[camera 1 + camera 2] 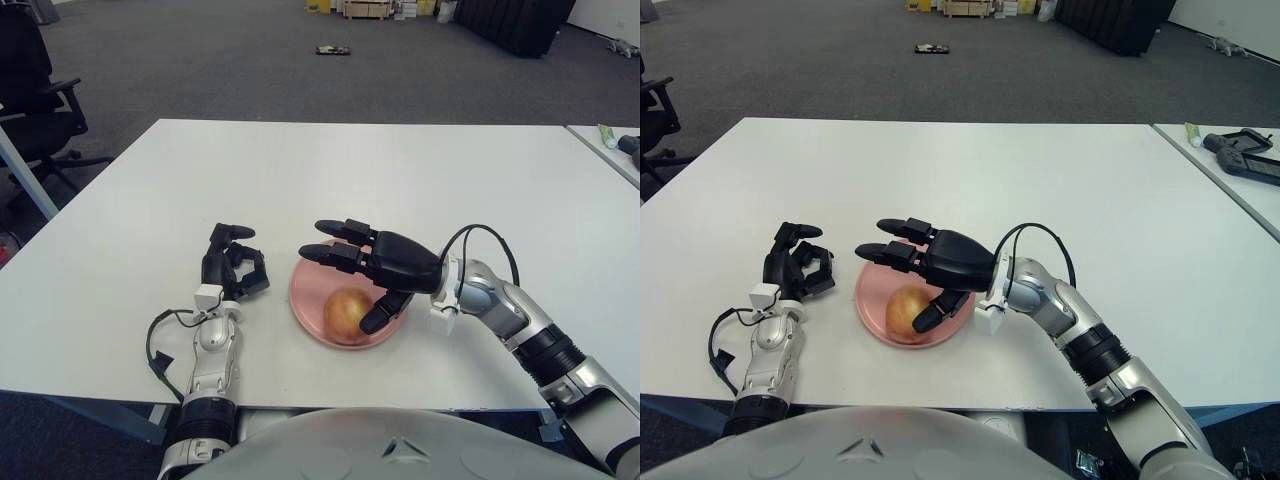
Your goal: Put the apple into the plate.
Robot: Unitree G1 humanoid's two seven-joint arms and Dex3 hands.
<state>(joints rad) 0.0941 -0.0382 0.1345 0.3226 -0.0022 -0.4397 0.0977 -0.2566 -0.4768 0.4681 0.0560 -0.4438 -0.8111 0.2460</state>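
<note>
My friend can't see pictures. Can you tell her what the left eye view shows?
An apple sits in a pink plate on a white table, and the robot's right hand hovers over it with fingers spread, holding nothing. The left hand shows to the left of the plate, fingers curled.

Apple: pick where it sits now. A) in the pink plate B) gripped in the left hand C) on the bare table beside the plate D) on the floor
A: the apple lies in the plate, with the right hand open above it.
</note>
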